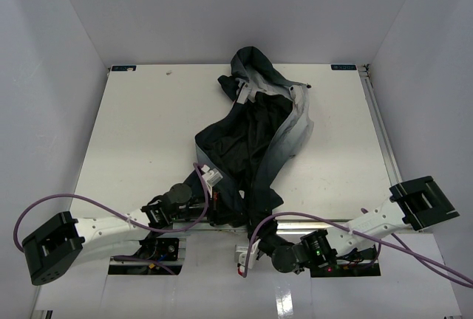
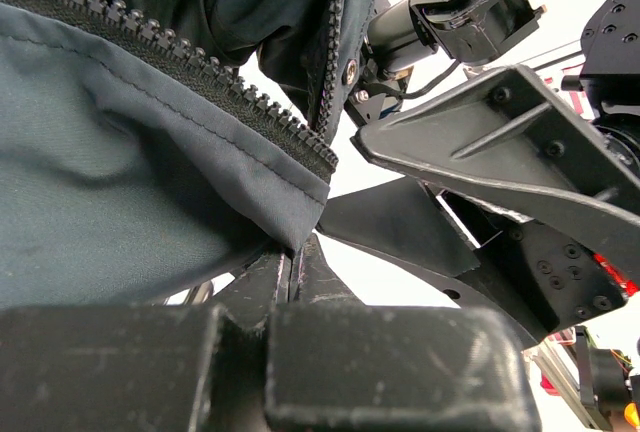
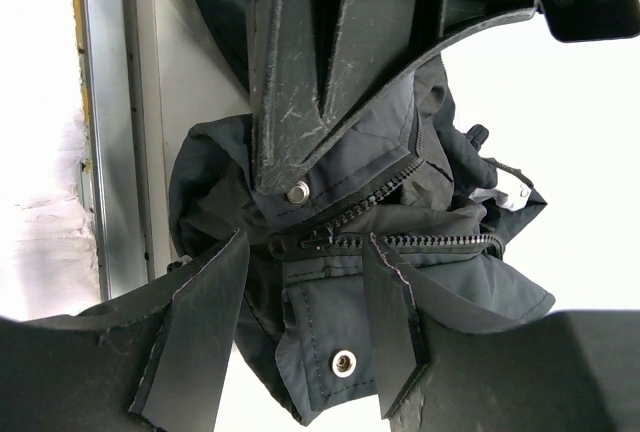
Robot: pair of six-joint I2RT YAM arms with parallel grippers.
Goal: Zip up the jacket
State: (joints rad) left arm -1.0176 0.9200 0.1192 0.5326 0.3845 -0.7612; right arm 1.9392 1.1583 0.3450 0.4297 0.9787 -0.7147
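The jacket [image 1: 255,131] lies crumpled on the table, dark with a grey panel, its hood at the far end and its hem at the near edge. My left gripper [image 2: 293,255] is shut on the hem corner of one front edge [image 2: 150,202], just below that edge's zipper teeth [image 2: 200,62]. My right gripper [image 3: 308,244] is open, its fingers [image 3: 200,322] standing on either side of the zipper's bottom end [image 3: 300,244], above a silver snap [image 3: 343,362]. The left gripper's finger [image 3: 330,72] fills the top of the right wrist view. Both grippers [image 1: 222,212] [image 1: 259,234] meet at the hem.
A metal rail [image 3: 110,152] runs along the near edge of the white table [image 1: 148,127]. White walls close in the left, right and far sides. Purple cables [image 1: 74,199] loop beside both arms. The right arm's wrist [image 2: 470,2] sits close in front of the left gripper.
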